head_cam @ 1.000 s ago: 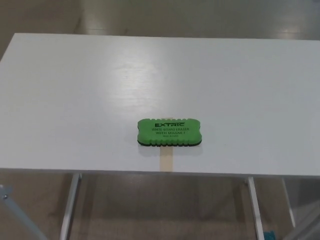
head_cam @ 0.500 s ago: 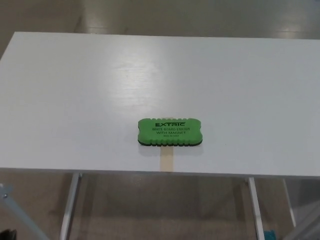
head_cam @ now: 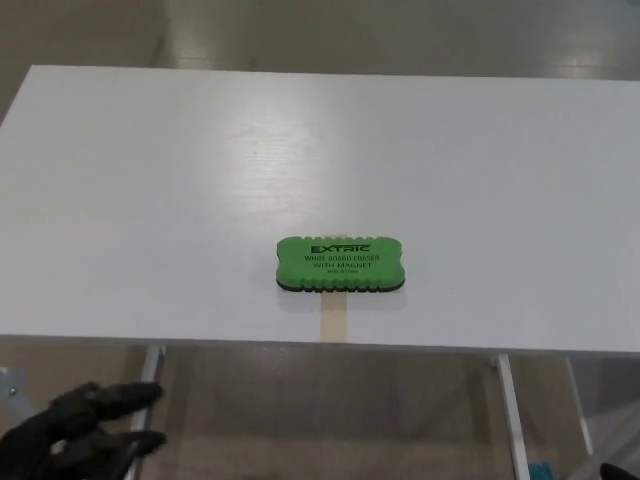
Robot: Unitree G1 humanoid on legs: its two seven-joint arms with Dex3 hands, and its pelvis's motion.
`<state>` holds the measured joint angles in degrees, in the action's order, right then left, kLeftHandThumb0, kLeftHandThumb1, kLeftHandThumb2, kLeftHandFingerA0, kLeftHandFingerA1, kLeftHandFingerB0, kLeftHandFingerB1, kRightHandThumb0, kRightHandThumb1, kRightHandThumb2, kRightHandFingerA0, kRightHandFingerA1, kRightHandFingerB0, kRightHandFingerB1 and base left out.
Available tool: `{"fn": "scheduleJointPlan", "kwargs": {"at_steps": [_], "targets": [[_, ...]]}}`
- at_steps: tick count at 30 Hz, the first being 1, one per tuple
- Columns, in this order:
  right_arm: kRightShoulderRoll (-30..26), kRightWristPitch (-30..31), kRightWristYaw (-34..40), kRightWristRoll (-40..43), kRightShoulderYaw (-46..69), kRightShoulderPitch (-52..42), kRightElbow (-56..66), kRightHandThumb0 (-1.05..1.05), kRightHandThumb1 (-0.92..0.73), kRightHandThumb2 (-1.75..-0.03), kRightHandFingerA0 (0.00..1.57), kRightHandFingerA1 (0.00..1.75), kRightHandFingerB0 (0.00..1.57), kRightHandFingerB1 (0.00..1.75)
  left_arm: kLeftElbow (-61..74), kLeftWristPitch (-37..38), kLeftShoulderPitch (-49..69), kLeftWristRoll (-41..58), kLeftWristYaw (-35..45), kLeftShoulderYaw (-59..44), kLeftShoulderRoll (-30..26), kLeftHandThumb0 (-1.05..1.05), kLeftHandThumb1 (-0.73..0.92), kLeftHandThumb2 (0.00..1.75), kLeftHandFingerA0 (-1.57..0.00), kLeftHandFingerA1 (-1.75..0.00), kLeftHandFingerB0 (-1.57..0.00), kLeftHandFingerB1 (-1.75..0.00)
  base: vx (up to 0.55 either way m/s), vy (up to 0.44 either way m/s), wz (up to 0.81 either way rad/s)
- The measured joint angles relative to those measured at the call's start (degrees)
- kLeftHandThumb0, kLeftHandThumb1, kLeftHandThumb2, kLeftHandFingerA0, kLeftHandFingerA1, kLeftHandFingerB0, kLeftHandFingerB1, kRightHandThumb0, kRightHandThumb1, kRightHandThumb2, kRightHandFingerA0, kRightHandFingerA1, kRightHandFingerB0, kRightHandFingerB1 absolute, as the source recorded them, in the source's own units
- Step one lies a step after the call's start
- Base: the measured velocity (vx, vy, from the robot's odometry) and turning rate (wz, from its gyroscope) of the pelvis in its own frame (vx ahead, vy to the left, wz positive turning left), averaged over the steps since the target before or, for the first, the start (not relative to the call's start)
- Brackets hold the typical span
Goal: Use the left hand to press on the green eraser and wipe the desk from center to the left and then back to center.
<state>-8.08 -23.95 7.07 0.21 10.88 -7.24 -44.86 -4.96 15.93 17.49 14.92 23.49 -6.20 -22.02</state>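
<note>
Green eraser (head_cam: 340,265): lies flat on the white desk (head_cam: 150,200), a little to the right of the middle and close to the near edge. Long side runs left to right. Has wavy edges, a dark layer under the green top, and dark letters on top that say EXTRIC. Nothing on it and nothing touching it but the desk. Just in front of it, a thin tan strip (head_cam: 333,321): starts at the eraser's near side and goes straight to the desk's edge. All around the eraser, bare white top, with a soft shine up and to the left of it. No thing in the way on the left side of the desk, and none on the right. Under the near edge, two grey metal legs (head_cam: 141,400), one on the left and one on the right. Past the far edge and down below, brown floor (head_cam: 330,420). At the bottom right, a tiny bit of something blue-green (head_cam: 540,468), too small to tell what. Left hand (head_cam: 85,432): black, low in the bottom left corner, below the desk's edge and beside the left leg. Well apart from the eraser. Fingers (head_cam: 135,395) spread out and pointing to the right, with nothing held in them. Right hand (head_cam: 612,472): maybe the tiny dark tip at the very bottom right corner. Too little showing to tell how it is set.
</note>
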Motion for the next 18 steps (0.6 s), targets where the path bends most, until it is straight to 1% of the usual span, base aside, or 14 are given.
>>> {"fn": "scheduleJointPlan", "kwargs": {"at_steps": [2,3,4,6,9,13,17,18], "targets": [[0.0,-0.2,-0.2,0.0,-0.3,0.0,-0.2,-0.48,-0.76,-0.64,0.63,0.4,0.46,0.35,2.6,-0.9,0.3,1.1,2.2,1.7,-1.4,-0.26,0.87,0.65,-0.76,-0.92,-0.74,-0.79,0.0,0.0,0.0],[0.0,-0.3,-0.3,0.0,-0.4,0.0,-0.3,-0.48,-0.76,-0.64,0.63,0.4,0.46,0.35,3.7,-1.3,0.3,1.6,3.1,2.4,-2.0,-0.26,0.87,0.65,-0.76,-0.92,-0.74,-0.79,0.0,0.0,0.0],[0.0,-0.4,-0.4,0.0,-0.5,0.0,-0.4,-0.48,-0.77,-0.64,0.64,0.41,0.47,0.35,4.8,-1.7,0.4,2.1,4.0,3.1,-2.6,-0.27,0.86,0.65,-0.76,-0.97,-0.73,-0.82,0.0,0.0,0.0],[0.0,-0.6,-0.6,0.0,-0.6,0.0,-0.6,-0.48,-0.77,-0.64,0.64,0.41,0.46,0.35,7.4,-2.7,0.5,3.3,6.2,4.7,-4.2,-0.27,0.86,0.65,-0.77,-0.98,-0.73,-0.83,0.0,0.0,0.0],[-0.1,-0.8,-0.7,0.0,-0.8,0.0,-0.9,-0.48,-0.77,-0.64,0.64,0.41,0.46,0.35,10.0,-3.8,0.4,4.5,8.4,6.1,-5.8,-0.25,0.87,0.66,-0.78,-0.98,-0.73,-0.84,0.0,0.0,0.0],[-0.3,-1.4,-1.0,0.0,-1.1,0.1,-1.8,-0.48,-0.77,-0.64,0.64,0.41,0.46,0.35,16.5,-6.8,-1.8,8.0,13.6,8.7,-9.4,-0.22,0.88,0.66,-0.78,-0.91,-0.74,-0.81,0.0,0.0,0.0],[-0.4,-2.0,-1.4,-0.1,-1.5,0.2,-2.4,-0.48,-0.77,-0.64,0.64,0.41,0.47,0.35,20.9,-9.4,-5.5,10.8,15.7,9.6,-10.4,-0.19,0.89,0.66,-0.78,-0.86,-0.73,-0.76,0.0,0.0,0.0],[-0.5,-2.4,-1.5,-0.1,-1.7,0.1,-2.8,-0.48,-0.76,-0.64,0.64,0.41,0.47,0.35,22.7,-10.7,-8.3,11.7,15.7,9.8,-9.8,-0.2,0.83,0.64,-0.79,-0.88,-0.76,-0.73,0.0,0.0,0.0]]}}
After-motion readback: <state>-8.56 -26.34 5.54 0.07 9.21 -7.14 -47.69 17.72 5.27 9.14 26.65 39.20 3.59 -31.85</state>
